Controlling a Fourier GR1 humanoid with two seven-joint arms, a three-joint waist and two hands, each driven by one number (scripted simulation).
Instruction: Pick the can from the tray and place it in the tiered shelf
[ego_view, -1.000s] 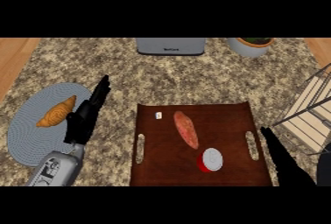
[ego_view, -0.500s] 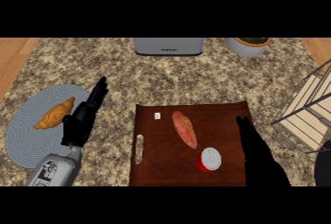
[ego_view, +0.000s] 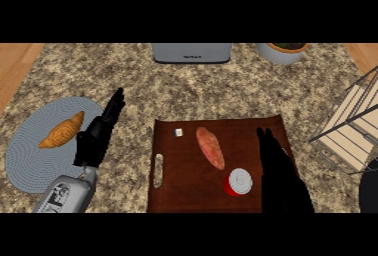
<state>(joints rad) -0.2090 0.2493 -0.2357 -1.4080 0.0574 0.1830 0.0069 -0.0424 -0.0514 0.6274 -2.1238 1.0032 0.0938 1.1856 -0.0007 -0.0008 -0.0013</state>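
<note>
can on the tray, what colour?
Red can with a pale grey top, head view.

the left hand (ego_view: 100, 131) is seen at the left of the frame, its fingers held straight and pointed toward the upper edge, slightly tilted to the right. nothing is held in it. the grey left forearm (ego_view: 65, 196) is seen below it, entering from the lower left corner. the right hand (ego_view: 280, 172) is seen at the lower right of centre, raised from the bottom edge, its fingers extended straight toward the top of the frame and kept together. nothing is enclosed by it.
</note>
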